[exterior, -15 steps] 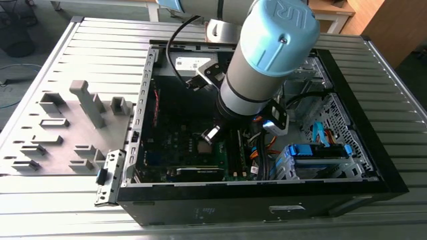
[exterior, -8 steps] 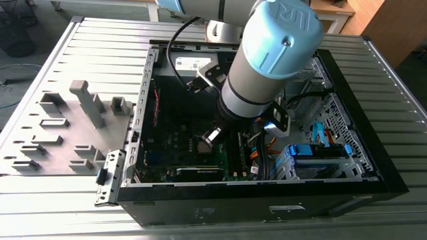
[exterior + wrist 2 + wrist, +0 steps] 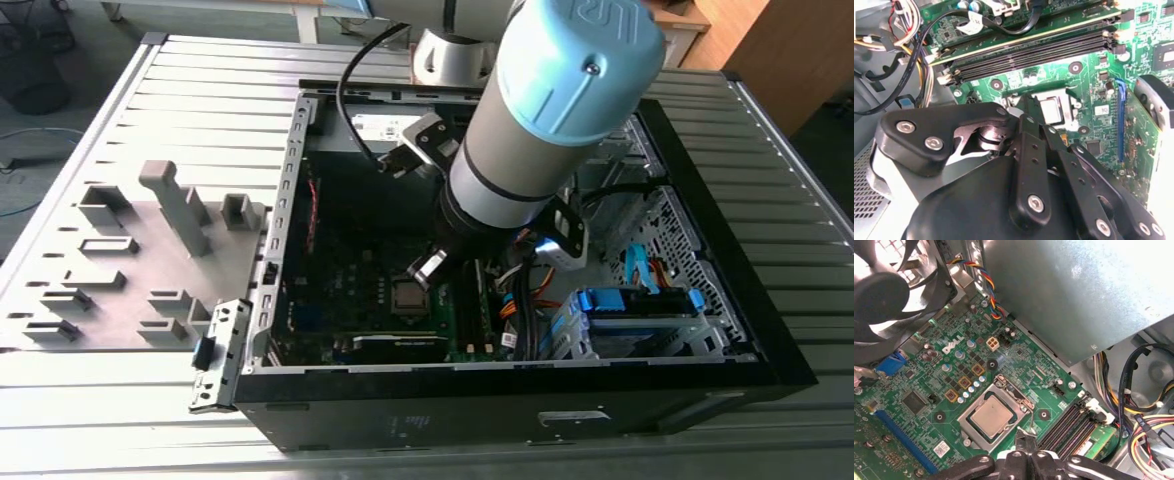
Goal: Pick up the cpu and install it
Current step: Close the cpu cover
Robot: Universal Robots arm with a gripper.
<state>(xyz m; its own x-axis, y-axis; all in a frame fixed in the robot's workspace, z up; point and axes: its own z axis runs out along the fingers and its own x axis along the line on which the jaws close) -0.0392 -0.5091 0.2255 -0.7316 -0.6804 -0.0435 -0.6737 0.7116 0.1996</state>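
Okay, cpu sits flat in its socket on the green motherboard, inside the open computer case on the counter; tool hovers just beside the socket, jaws drawn narrow, gripping nothing I can make out; in the exterior view, cpu lies at 7 o'clock of the tool; memory slots near.

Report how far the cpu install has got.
Done: the cpu lies flat in the motherboard socket, not gripped. In hand: the gripper carries nothing I can see and hangs just beside the socket's edge. Left: any latching of the socket; I cannot tell whether it is clamped down.
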